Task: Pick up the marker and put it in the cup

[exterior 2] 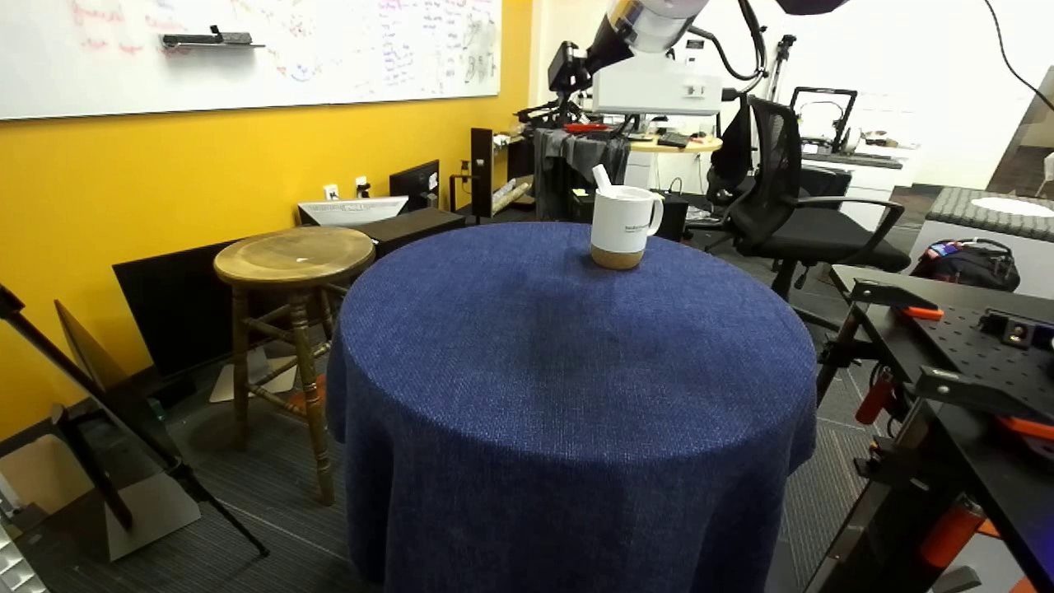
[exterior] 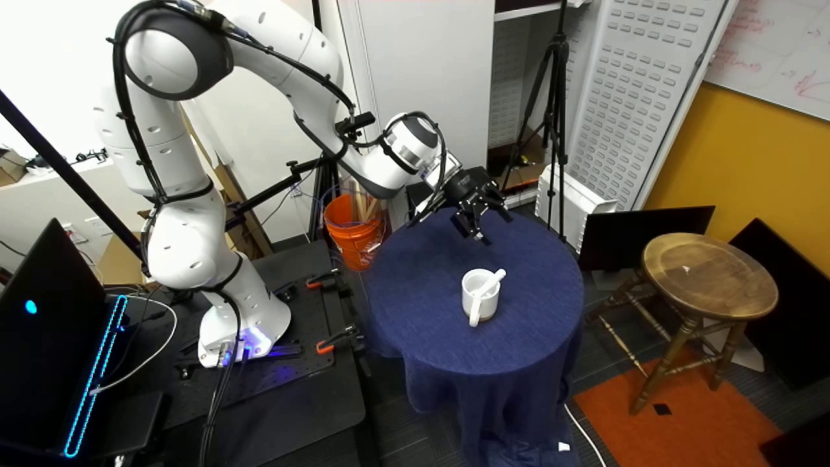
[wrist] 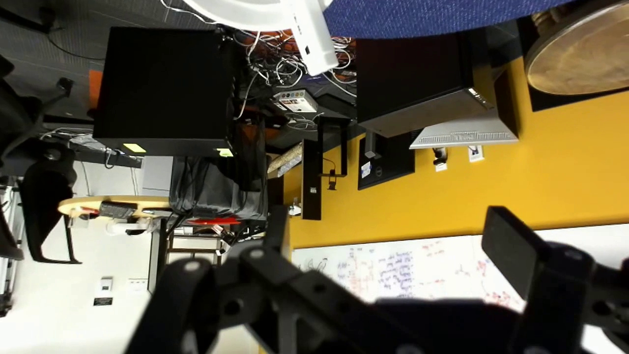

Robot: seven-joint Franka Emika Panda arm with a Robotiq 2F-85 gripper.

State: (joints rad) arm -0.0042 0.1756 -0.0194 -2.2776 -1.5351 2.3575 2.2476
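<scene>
Jaws standing wide apart are gripping nothing, probably because the task is looking finished. Tilted, the gripper (wrist: 388,236) is hanging apart from the cup (exterior 2: 622,235), its fingers (wrist: 509,251) pointing outward rather than straight down. The marker (exterior: 491,283) is sitting in the cup, slanting against the rim opposite the handle (exterior 2: 656,216) with its upper end jutting out; it is likely leaning because it is too long to lie flat inside and too thin to stand alone. The cup is resting upright on the blue-draped table (exterior 2: 568,371), close to the far edge in an exterior view and well in from the side edges, where the level top is likely giving it steady footing. Around it, a black bench (exterior: 305,402) is standing along one edge of the table, an orange bucket (exterior: 356,250) is standing just beside that same side, and a wooden stool (exterior: 710,275) is standing beyond the opposite edge. Among obstacles, the jutting marker and the handle are presenting the likeliest snags, so any move away is calling for height over both; the bucket is perhaps crowding a low swing back toward the bench.
</scene>
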